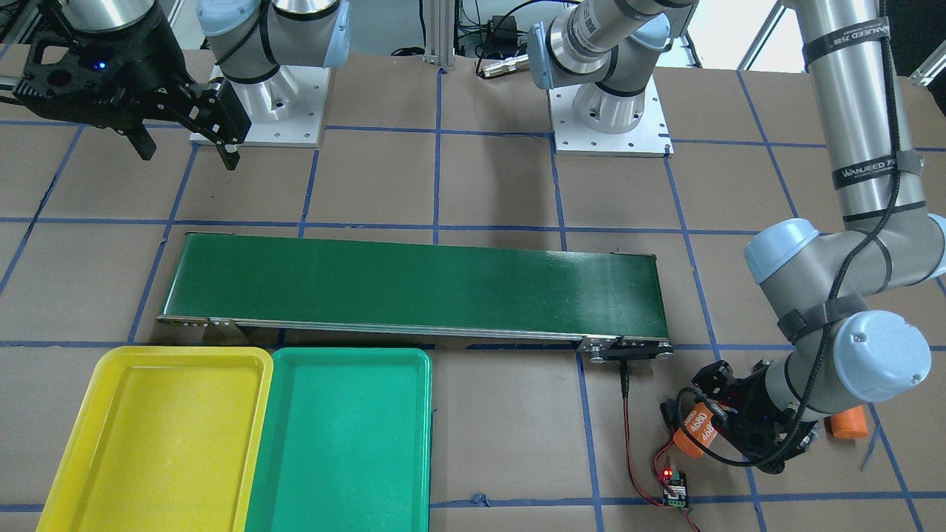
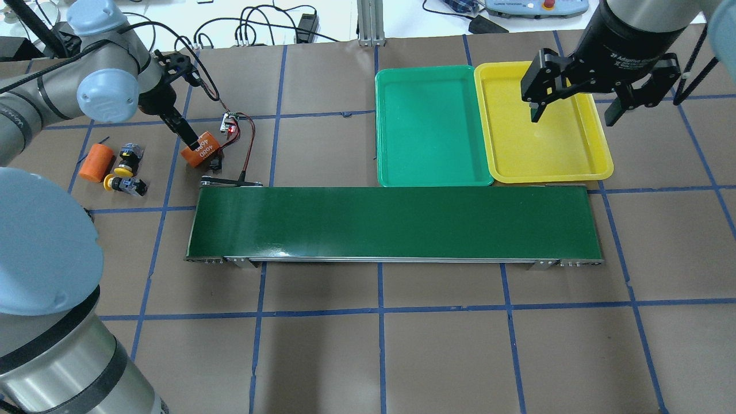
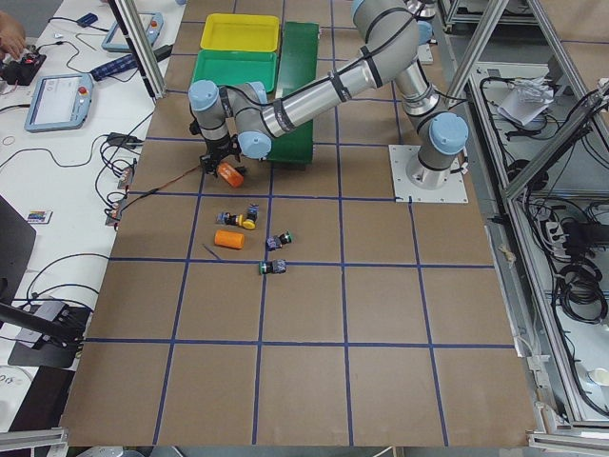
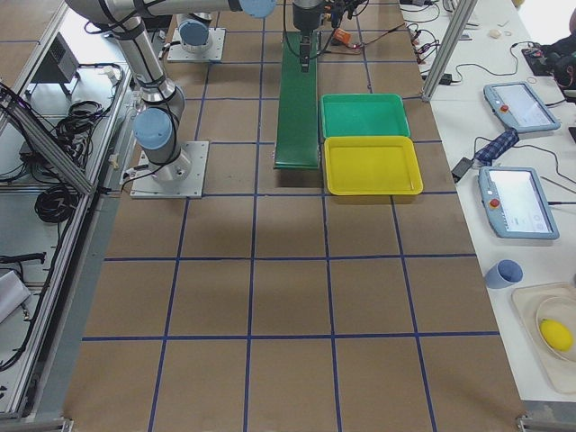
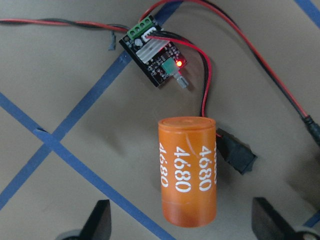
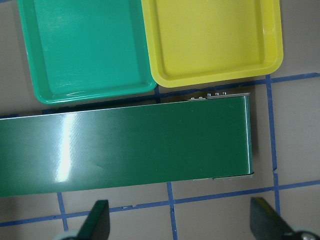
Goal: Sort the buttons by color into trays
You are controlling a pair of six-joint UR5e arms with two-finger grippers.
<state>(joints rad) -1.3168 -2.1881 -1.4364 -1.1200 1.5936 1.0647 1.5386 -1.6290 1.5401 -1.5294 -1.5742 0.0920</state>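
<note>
Orange 4680 cylinder (image 5: 189,172) below a red-lit circuit board (image 5: 155,57)

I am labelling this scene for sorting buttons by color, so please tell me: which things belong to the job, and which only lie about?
Belong to the job: two yellow buttons, two green buttons, yellow tray, green tray.

Only lying about: orange cylinder marked 4680, second orange cylinder, conveyor belt, circuit board.

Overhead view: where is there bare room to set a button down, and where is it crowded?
Both the green tray and the yellow tray are empty, and the conveyor belt carries nothing. The table on the robot's side of the belt is bare. Crowded: off the belt's left end, the 4680 cylinder, a controller board and yellow buttons cluster.
</note>
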